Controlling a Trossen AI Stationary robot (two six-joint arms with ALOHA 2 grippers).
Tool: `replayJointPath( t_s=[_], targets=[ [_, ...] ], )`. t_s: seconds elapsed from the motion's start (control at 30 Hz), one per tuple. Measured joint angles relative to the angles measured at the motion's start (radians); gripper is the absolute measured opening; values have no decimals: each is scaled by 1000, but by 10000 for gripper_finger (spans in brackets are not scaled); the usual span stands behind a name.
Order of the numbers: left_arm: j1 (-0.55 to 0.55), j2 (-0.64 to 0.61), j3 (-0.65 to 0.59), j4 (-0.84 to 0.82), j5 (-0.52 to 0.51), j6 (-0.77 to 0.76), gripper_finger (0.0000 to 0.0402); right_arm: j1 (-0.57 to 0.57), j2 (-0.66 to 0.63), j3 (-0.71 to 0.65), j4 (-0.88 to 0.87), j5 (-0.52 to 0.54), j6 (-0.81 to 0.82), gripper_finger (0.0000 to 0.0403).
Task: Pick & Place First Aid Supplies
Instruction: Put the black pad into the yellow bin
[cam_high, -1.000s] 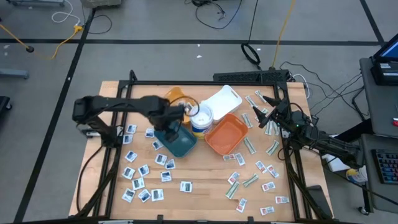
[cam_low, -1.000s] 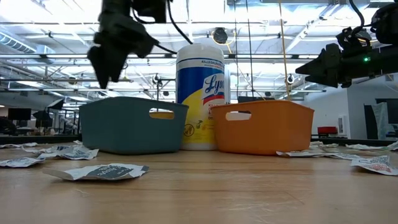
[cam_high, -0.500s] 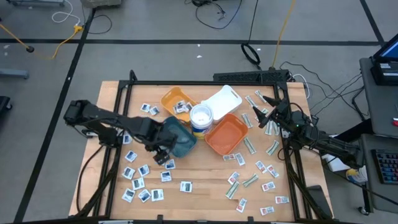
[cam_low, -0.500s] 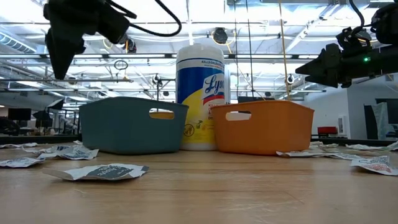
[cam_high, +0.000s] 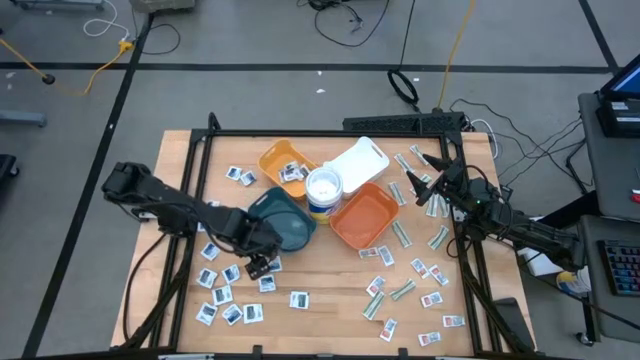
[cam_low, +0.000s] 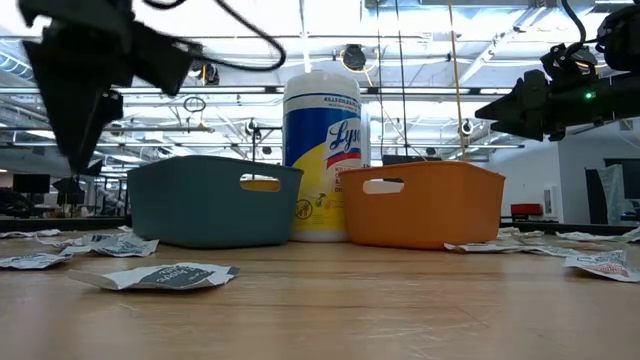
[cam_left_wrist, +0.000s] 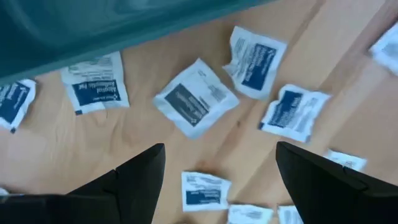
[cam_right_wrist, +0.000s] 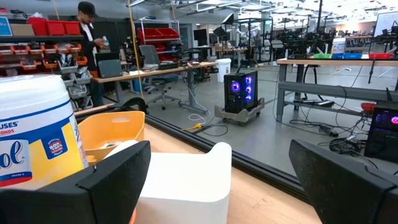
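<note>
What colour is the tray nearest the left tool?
Dark teal tray; the high view shows it best, beside the left tool.

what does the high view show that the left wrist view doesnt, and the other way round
Only the high view: the whole table, the yellow tray, the white tray, the orange tray, the white round tub, the green-white strips on the right side, and the right gripper waiting near the table's right edge.

Only the left wrist view: close print on the blue-marked packets and packets on the wood between the left gripper's open jaws.

Both: the teal tray, the blue-marked packets beside it, and the left gripper.
</note>
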Motion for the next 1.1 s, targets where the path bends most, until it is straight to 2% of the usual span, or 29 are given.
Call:
replayJointPath(
  t_s=[0.43,0.7,0.83,1.1],
  targets=[
    [-52,42,-177,300,-90,71,312,0,0,0,0,0,0,377],
    [-66,88,-212,345,-108,147,301,0,0,0,0,0,0,377],
    [-72,88,-212,344,-112,160,237,0,0,0,-1,0,0,377],
    [-72,88,-212,343,-96,146,33,0,1,0,-1,0,0,377]
  ],
)
